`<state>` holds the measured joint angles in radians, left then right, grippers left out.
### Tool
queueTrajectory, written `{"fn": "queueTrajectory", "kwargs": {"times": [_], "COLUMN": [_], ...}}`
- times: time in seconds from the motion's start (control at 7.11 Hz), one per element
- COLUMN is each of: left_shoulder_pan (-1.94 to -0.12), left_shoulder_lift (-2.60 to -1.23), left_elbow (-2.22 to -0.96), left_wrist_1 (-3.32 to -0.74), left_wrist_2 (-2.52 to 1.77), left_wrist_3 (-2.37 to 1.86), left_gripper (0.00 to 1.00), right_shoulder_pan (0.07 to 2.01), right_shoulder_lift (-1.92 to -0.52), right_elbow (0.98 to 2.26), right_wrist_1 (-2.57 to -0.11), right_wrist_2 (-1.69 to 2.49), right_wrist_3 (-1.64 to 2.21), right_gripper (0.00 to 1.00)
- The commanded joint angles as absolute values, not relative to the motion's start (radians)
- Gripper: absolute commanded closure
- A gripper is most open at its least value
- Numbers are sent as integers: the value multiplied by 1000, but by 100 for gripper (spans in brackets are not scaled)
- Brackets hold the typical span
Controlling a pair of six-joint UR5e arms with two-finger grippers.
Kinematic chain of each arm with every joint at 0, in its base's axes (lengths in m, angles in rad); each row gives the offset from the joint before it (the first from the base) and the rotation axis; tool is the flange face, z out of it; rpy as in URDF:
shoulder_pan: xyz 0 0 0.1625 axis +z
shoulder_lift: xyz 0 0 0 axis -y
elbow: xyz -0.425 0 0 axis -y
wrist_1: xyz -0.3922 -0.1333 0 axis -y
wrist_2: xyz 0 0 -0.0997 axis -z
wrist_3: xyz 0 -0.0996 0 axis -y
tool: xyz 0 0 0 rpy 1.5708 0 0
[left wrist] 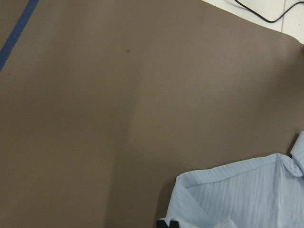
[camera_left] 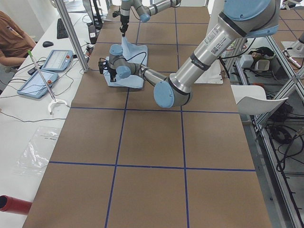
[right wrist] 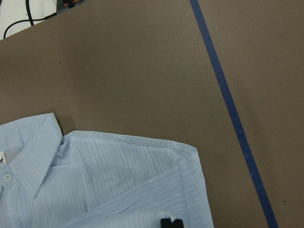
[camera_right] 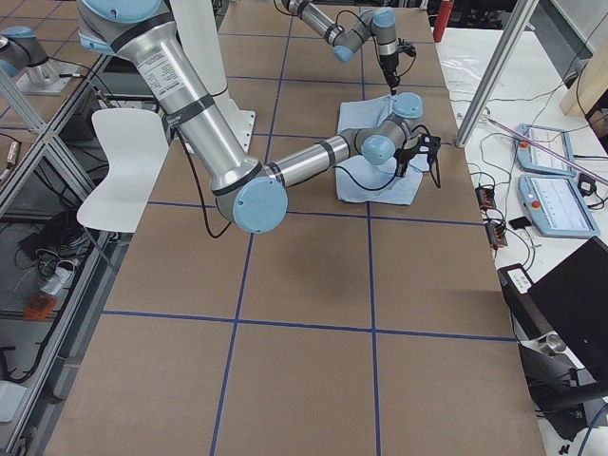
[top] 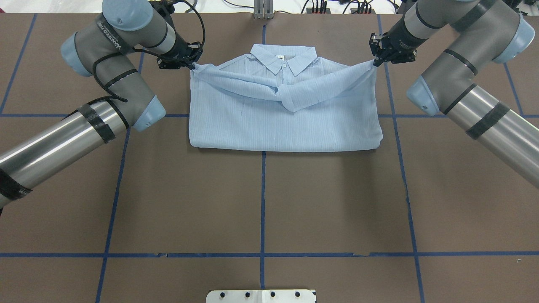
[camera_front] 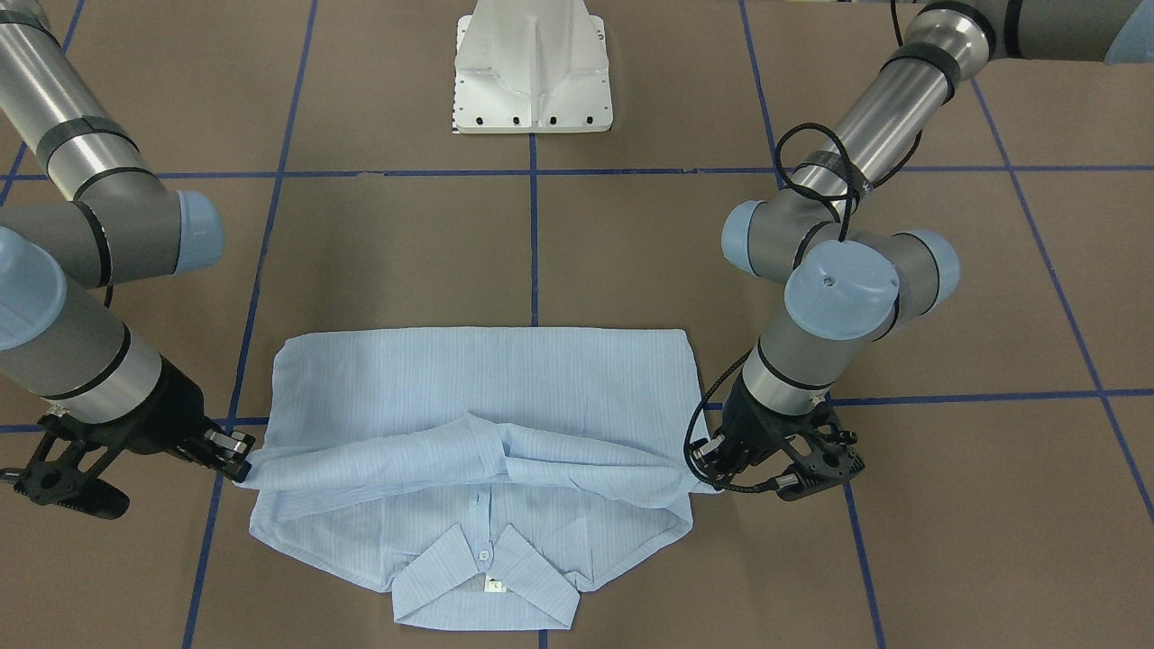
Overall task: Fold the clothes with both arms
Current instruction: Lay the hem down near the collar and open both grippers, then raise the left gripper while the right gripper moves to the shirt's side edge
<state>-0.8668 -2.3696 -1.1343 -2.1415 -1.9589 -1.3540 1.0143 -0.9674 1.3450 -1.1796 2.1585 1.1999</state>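
Both hem corners of the shirt (top: 286, 126), folded up toward its collar (top: 269, 59), are clamped: left gripper (top: 193, 65) on one, right gripper (top: 374, 63) opposite.

A brown table top (top: 337, 202) is marked into squares by blue tape lines (top: 262, 202). Along one side runs a white desk (camera_left: 19, 123) with two tablets (camera_left: 56, 60), a keyboard (camera_left: 62, 28) and a clear plastic bag (camera_left: 35, 156). A person (camera_left: 12, 38) sits there. On the opposite side a white chair (camera_left: 259, 99) stands beside an aluminium frame (camera_left: 280, 156).
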Motion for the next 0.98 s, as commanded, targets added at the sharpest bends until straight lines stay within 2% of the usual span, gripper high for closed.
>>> {"fn": "queueTrajectory", "kwargs": {"times": [0.0,0.42,0.84], "left_shoulder_pan": [-867,-886,-896], "left_shoulder_lift": [-2373,-2372,-2303], "left_elbow": [-1132,-1152,-1380], "left_wrist_1": [-2164,-2155,-1998], "left_wrist_2": [-1957,-1965,-1965], "left_wrist_3": [-1359,-1350,-1351], "left_gripper": [1,0,0], "right_shoulder_pan": [1009,987,853], "right_shoulder_lift": [-962,-979,-1185], "right_elbow": [1339,1359,1601], "right_wrist_1": [-1177,-1172,-1186], "right_wrist_2": [2140,2121,2092], "right_wrist_3": [1195,1166,1176], "right_gripper": [0,0,0]}}
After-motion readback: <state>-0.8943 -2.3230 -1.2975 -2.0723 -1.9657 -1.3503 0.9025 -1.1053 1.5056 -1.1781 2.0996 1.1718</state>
